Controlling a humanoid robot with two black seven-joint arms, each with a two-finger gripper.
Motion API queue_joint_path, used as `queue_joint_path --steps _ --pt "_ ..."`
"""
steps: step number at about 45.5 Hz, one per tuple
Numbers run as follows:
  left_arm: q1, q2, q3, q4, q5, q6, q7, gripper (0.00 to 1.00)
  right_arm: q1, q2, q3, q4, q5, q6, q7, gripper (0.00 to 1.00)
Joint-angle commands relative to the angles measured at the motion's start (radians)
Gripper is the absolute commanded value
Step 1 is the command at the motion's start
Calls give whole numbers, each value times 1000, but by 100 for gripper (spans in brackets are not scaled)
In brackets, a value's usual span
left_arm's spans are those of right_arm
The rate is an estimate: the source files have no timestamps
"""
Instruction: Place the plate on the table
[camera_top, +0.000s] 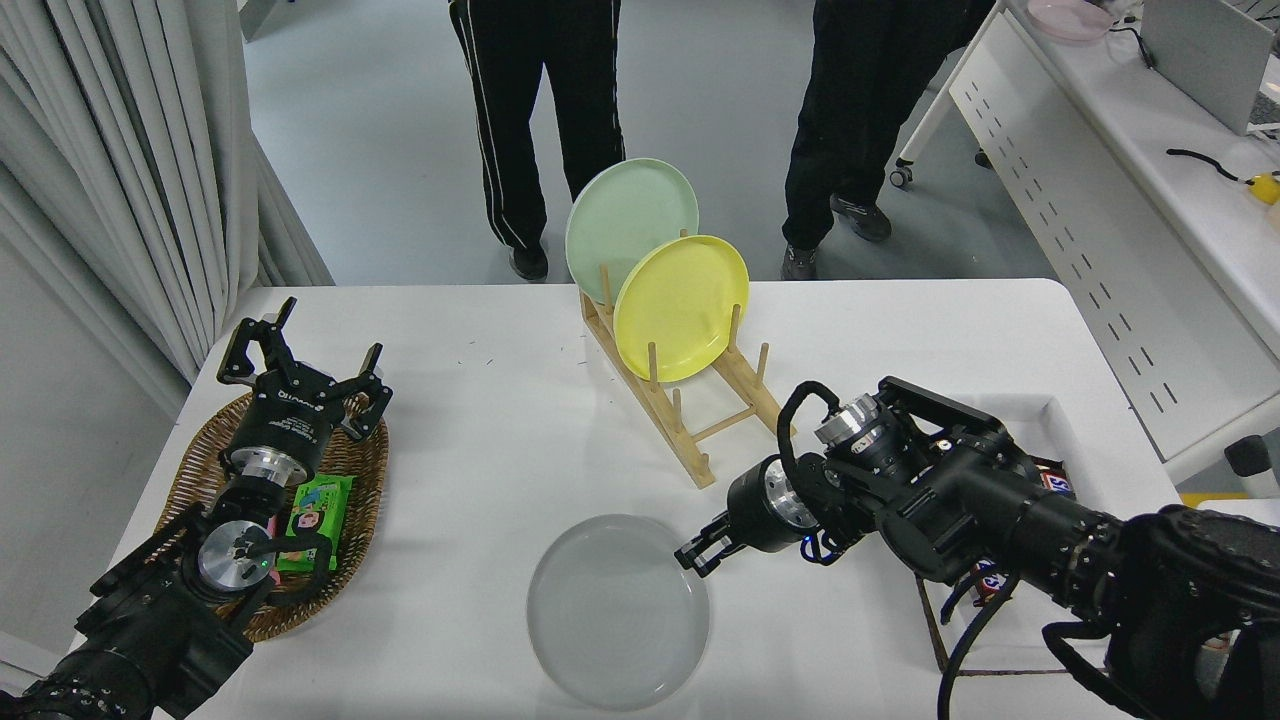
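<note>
The table (480, 450), white with rounded corners, fills most of the head view. Two persons' legs (545, 110) are seen standing at its far side, and a white perforated-panel desk (1090, 230) is seen at the upper right.

The right arm (1000, 510) is brought in from the lower right and pointed left across the table. The left arm (150, 610) is parked at the lower left, over a wicker basket (205, 470) in which a green packet (315, 520) is held.

A wooden dish rack (690, 400) is placed at mid table. A pale green plate (630, 225) and a yellow plate (680, 305) are stood upright in it, the yellow one nearer the camera.

The plate (617, 612), light grey, is laid flat on the table near the front edge, below the rack and well apart from it.

A white tray (1045, 410) with candy bars (1055, 482) is mostly hidden behind the right arm.

The left gripper (300, 350) is seen with fingers spread wide, nothing held.

The right gripper (697, 551) is positioned just at the plate's upper right rim. Its fingers are seen close together; whether the rim is pinched or merely neared cannot be told.
</note>
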Motion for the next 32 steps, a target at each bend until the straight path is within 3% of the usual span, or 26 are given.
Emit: queue_joint_path --steps 1,32 --pt "0 0 1 -1 0 0 0 100 -3 0 -5 3 -8 0 -2 0" --pt "0 0 1 -1 0 0 0 100 -3 -5 -6 3 -23 0 0 0"
